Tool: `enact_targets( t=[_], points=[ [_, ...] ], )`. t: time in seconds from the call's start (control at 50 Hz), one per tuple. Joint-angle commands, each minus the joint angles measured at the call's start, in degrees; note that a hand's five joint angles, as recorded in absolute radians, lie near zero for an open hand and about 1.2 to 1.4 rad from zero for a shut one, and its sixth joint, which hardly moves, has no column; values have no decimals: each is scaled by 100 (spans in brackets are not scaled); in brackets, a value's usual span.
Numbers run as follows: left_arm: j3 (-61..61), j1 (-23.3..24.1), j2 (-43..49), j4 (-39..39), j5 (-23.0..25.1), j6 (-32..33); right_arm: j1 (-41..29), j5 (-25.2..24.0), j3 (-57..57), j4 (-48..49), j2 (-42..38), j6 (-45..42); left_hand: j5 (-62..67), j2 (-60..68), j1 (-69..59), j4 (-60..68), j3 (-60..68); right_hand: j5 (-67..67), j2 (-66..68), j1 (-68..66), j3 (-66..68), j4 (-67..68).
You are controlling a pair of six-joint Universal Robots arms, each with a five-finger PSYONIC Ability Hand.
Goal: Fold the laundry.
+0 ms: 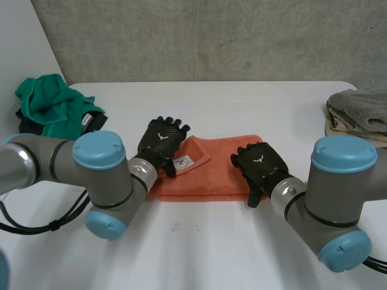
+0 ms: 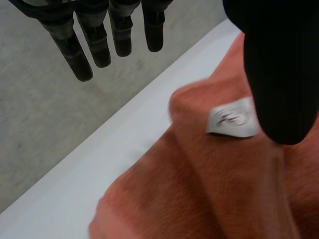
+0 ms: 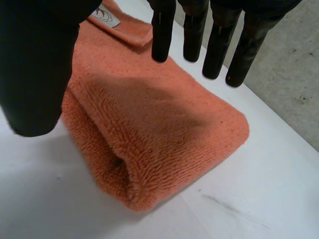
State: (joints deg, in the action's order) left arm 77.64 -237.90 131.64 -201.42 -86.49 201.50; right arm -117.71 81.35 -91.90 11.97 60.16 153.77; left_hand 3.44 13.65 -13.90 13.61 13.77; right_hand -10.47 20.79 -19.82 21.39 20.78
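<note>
Towel (image 1: 211,176): folded, lying between your two hands.
Left hand (image 1: 160,140): fingers straight, over its turned-back corner.
Right hand (image 1: 260,162): fingers straight, over the opposite end.

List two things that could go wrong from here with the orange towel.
1. On the orange towel, the corner with the white label lies turned over askew by the left hand; pressing it may set a crooked fold.
2. The right hand is open over the bulky folded end, gripping nothing; a push could slide the towel on the table.
</note>
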Motion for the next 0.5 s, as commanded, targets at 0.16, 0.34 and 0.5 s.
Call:
enact_targets(
  t=[0.16,0.34,0.5],
  points=[
    [-444,-705,345,-56,-1720,891,-59,47,-127,473,-118,-312,519,498,-473,502,486,-2308,2276,-2373,2216,2277],
    [321,-371,-411,-29,-1511,839,-59,407,-83,745,-399,-760,232,212,-187,216,200,-2342,2310,-2407,2250,2312],
    [769,-204,-912,-47,-1511,760,187,628,-74,666,-470,-1165,165,144,-119,148,133,-3631,3598,-3696,3539,3600]
  ],
)
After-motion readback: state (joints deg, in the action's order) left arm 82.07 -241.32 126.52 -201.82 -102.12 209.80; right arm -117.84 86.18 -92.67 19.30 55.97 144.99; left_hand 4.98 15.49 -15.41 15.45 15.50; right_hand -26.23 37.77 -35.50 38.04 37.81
